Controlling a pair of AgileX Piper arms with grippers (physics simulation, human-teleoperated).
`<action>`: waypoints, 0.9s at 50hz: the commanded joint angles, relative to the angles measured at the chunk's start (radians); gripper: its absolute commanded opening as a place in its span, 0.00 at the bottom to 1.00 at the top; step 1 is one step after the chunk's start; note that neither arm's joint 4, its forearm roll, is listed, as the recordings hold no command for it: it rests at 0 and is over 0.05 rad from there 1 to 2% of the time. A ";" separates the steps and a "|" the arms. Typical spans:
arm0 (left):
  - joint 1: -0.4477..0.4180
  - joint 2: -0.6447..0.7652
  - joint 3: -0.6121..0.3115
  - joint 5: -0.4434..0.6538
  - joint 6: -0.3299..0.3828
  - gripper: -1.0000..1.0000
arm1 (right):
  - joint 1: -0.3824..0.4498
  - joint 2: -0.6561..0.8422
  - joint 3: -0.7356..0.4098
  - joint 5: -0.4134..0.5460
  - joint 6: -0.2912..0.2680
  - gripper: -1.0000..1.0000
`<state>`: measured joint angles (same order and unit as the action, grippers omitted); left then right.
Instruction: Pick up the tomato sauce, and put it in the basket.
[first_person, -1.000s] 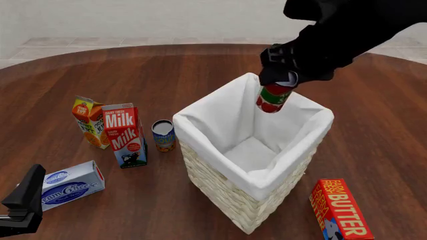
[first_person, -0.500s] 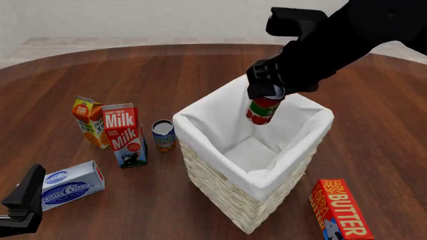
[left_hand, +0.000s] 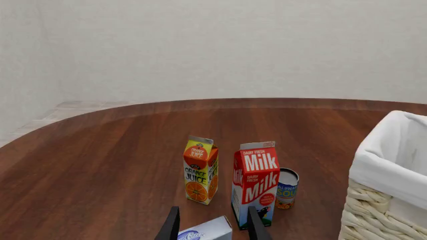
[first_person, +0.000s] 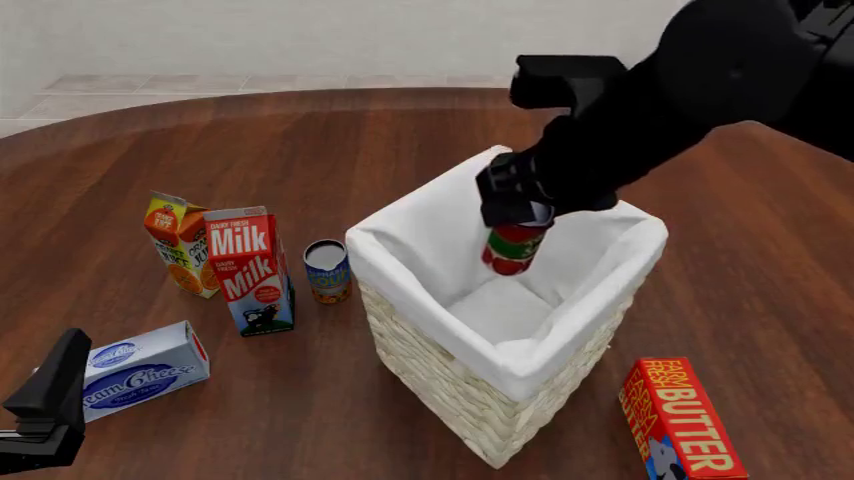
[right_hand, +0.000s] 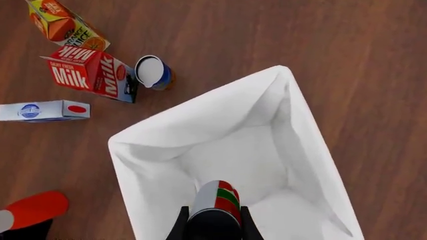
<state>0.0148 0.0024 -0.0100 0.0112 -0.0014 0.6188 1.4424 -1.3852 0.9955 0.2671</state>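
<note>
The tomato sauce (first_person: 513, 249), a small can with a red label and green band, hangs upright in the mouth of the basket (first_person: 454, 390), its lower half below the rim. My right gripper (first_person: 515, 212) is shut on the can's top. In the right wrist view the tomato sauce (right_hand: 217, 197) sits between the fingers above the basket's white lining (right_hand: 167, 145). My left gripper (first_person: 47, 405) rests low at the table's near left corner; its fingers (left_hand: 172, 225) stand apart with nothing between them. The basket's corner (left_hand: 393, 165) shows in the left wrist view.
Left of the basket stand an orange juice carton (first_person: 180, 243), a milk carton (first_person: 250, 270) and a blue-and-orange can (first_person: 327, 270). A cream cheese box (first_person: 140, 370) lies near my left gripper. A butter box (first_person: 681, 418) lies at the basket's near right.
My right gripper has moved left and down with the tomato sauce, from above the basket's far rim into its opening. The left arm has not moved.
</note>
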 joint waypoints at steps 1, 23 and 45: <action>-0.001 -0.001 0.001 -0.002 0.003 1.00 | 0.004 0.001 0.030 -0.020 0.019 0.00; -0.001 -0.001 0.001 -0.002 0.003 1.00 | 0.011 0.031 0.097 -0.085 0.034 0.00; -0.001 -0.001 0.001 -0.002 0.003 1.00 | 0.015 0.049 0.133 -0.122 0.049 0.00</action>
<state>0.0148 0.0024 -0.0100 0.0112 -0.0014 0.6331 1.4854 -1.2651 0.8918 0.2929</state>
